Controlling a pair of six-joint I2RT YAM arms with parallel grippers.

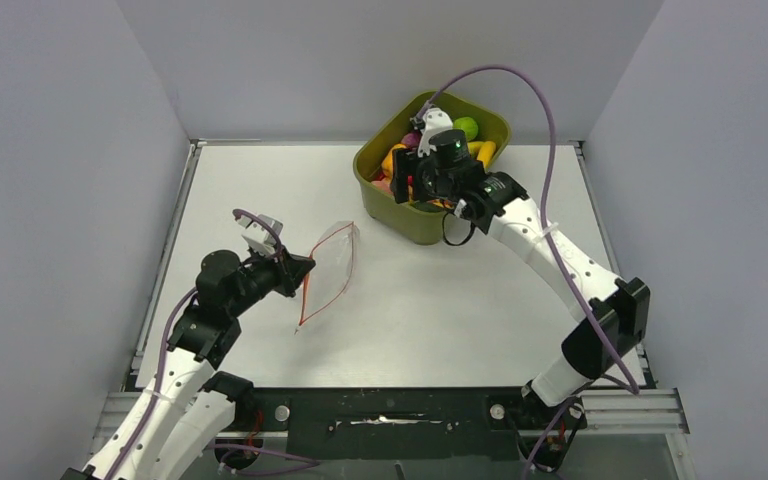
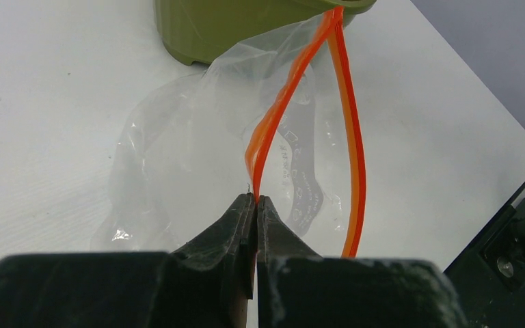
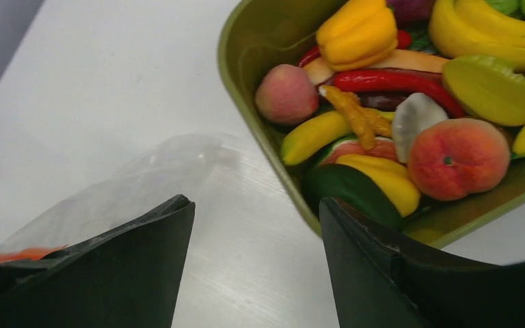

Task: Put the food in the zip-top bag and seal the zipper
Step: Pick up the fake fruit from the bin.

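Nearest, the left gripper (image 2: 256, 203) is pinched shut on one strip of the orange zipper (image 2: 277, 113) at the mouth of the clear bag (image 2: 171, 157). The other strip bows away to the right, so the mouth gapes. The bag hangs over the white table (image 1: 440, 300), its far end near the green tub (image 3: 243, 61). Farther back, the right gripper (image 3: 256, 212) hangs over the tub's near rim, fingers spread wide around nothing. The food (image 3: 458, 157) lies piled in the tub beyond its fingertips.

An olive-green tub (image 1: 415, 225) sits on the white table (image 1: 440, 315).
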